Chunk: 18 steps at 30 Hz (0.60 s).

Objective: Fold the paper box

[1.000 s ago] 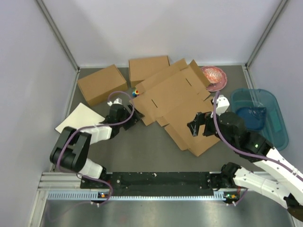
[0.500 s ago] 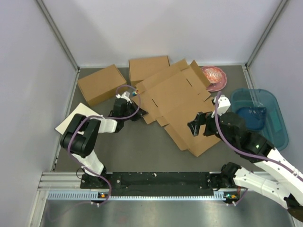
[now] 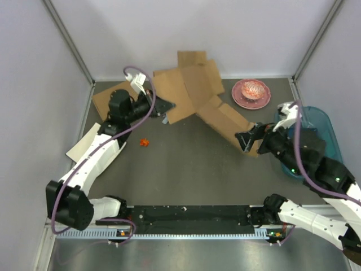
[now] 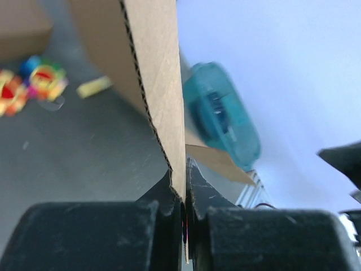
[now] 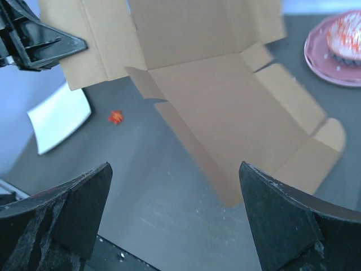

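Edge of the paper box (image 3: 186,90) sits pinched in your left claw (image 4: 184,195); your right claw (image 3: 243,142) gapes beside its other end.

The left wrist view cuts off the paper box (image 4: 149,68) at the top. The colourful toy (image 4: 28,87) and the teal tub (image 4: 223,121) are blurred there.

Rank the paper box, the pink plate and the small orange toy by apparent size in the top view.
1. paper box: largest by far, though raised off the table, so nearer the camera.
2. pink plate.
3. orange toy: smallest.
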Motion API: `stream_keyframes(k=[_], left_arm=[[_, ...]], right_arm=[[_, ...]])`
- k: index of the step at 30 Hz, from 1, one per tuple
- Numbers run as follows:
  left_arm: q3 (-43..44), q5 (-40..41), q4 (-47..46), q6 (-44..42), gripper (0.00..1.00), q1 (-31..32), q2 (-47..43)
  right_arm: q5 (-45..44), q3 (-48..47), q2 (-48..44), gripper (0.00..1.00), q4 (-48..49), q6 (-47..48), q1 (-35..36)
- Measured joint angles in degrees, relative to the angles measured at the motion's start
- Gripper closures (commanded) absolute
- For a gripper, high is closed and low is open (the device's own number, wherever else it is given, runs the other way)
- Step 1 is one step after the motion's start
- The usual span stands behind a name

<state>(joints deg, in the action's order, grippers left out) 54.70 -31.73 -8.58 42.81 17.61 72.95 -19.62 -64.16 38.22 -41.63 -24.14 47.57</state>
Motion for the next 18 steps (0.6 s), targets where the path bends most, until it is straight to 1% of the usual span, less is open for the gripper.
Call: stream_keyframes(k=[3, 5, 9, 13, 18], left_arm=[[8.3, -5.4, 3.4, -0.2, 1.0, 0.0, -3.0], [10.5, -9.0, 3.4, 1.0, 1.0, 0.0, -5.7], [10.8, -15.1, 3.3, 5.4, 1.0, 0.0, -10.8], [10.8, -20.3, 3.5, 9.4, 1.0, 0.0, -13.8], [10.4, -23.8, 2.5, 13.1, 1.0, 1.0, -16.1]], right_arm=[[-0.1, -5.1, -0.6, 0.04, -1.1, 0.7, 0.0], [0.0, -7.8, -0.9, 0.04, -1.5, 1.0, 0.0], [0.8, -11.7, -1.3, 0.04, -2.2, 1.0, 0.0], [2.0, -11.8, -2.3, 0.05, -3.3, 0.6, 0.0], [3.5, -11.6, -2.9, 0.05, -4.3, -0.2, 0.0]])
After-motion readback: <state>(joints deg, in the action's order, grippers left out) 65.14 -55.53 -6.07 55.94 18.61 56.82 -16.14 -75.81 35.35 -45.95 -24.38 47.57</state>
